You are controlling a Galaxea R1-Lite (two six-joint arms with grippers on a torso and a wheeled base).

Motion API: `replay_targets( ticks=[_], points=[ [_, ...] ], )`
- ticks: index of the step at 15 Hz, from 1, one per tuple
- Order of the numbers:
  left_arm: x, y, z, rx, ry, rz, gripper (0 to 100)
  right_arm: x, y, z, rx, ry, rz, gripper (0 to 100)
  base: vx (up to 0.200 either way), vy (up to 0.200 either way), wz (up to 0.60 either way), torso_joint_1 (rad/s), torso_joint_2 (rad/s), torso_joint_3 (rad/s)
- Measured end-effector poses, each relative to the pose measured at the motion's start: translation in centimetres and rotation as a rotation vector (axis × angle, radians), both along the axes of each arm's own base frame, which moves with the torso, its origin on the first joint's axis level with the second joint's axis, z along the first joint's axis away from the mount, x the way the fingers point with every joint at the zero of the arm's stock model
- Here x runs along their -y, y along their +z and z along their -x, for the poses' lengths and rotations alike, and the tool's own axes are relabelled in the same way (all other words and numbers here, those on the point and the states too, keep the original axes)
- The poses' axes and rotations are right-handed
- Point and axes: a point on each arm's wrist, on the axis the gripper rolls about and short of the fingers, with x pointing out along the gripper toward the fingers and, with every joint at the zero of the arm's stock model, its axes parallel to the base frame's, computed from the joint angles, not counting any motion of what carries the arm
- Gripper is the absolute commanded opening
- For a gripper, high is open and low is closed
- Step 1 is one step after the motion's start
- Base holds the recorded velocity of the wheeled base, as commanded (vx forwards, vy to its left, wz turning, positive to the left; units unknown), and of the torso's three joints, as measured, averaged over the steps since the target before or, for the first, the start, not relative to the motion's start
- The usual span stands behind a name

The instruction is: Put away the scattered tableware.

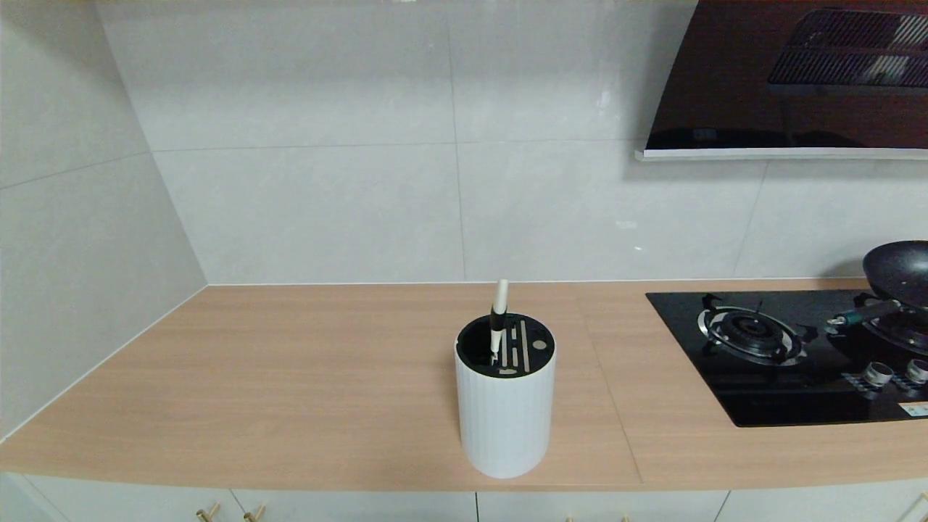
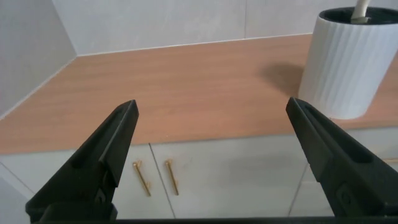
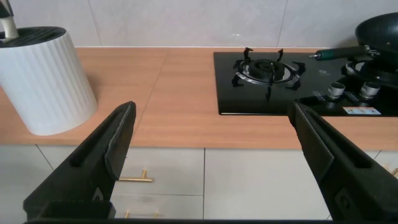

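— Where is the tableware?
— One cream-handled utensil stands upright in the white holder, toward 9 o'clock of its black top. The holder sits on the wooden counter, near the front edge.
— Around it?
— The stove at 3 o'clock, a wok at 2.
— Your fingers?
— My left gripper and right gripper are both spread wide, pinching nothing.
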Motion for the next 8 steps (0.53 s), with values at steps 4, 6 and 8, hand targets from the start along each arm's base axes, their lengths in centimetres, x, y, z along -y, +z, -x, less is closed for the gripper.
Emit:
replay_targets(
  ticks=[4,6,8],
  points=[
    [0.0,-0.04,0.07,0.009,0.014,-0.009,100,0.0,-0.01,0.01,0.0,0.0,-0.001,100,0.0,0.0,0.0,0.0,0.0,0.0],
    [-0.01,-0.05,0.09,0.011,0.016,-0.002,100,0.0,-0.02,0.01,0.0,0.0,-0.001,100,0.0,0.0,0.0,0.0,0.0,0.0],
    [-0.01,-0.05,0.09,0.011,0.017,0.004,100,0.0,-0.02,0.01,0.0,0.0,-0.002,100,0.0,0.0,0.0,0.0,0.0,0.0]
  ],
)
